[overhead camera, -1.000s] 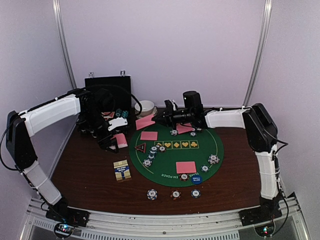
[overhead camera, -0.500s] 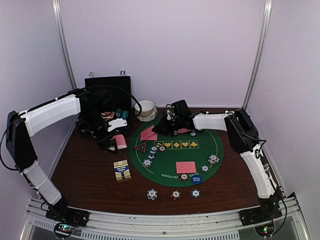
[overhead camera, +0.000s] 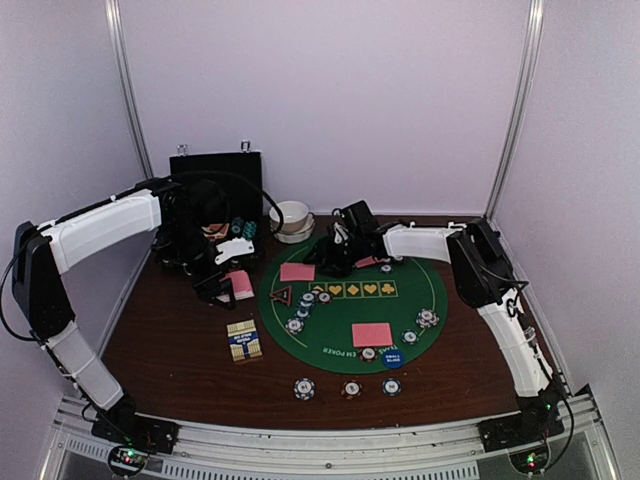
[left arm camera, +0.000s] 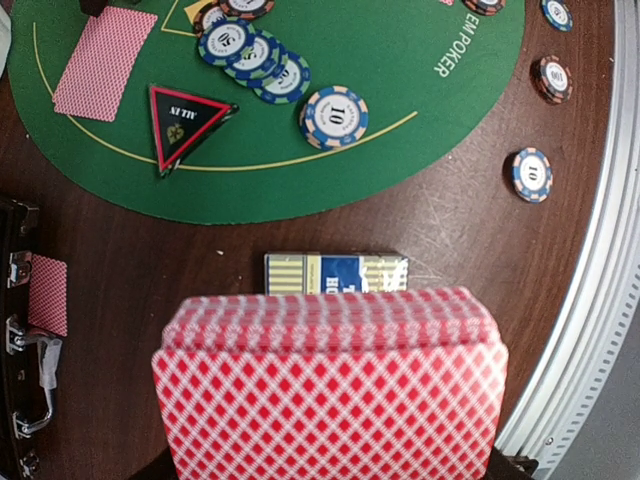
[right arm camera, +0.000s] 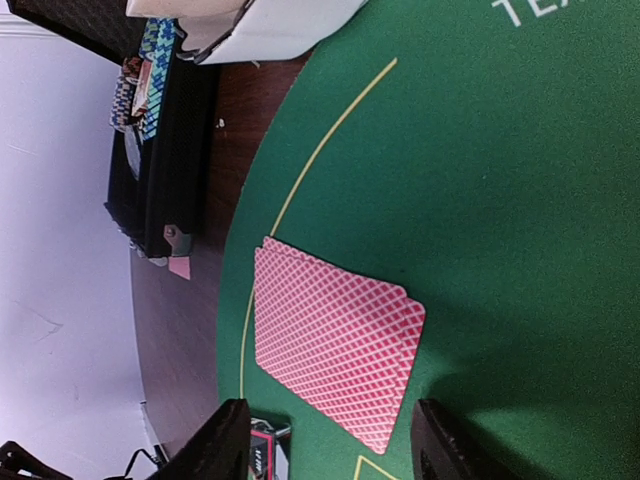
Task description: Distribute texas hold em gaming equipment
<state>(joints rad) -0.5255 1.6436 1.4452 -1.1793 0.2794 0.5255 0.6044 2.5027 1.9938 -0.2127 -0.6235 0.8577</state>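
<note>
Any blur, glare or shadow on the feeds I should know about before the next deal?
Top view: evenly lit but soft, markings on the chips unreadable. Left wrist: sharp, chip numbers legible, deck filling the lower frame, faint sheen on the table. Right wrist: cards crisp, dark shadow on the mat at bottom right.

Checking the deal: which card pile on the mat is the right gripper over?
The far-left pile, beside the red triangle; the near pile sits by the blue disc.

Right gripper (right arm camera: 335,445) newly spread; pink-backed cards (right arm camera: 335,345) now on mat (right arm camera: 500,200).
</note>
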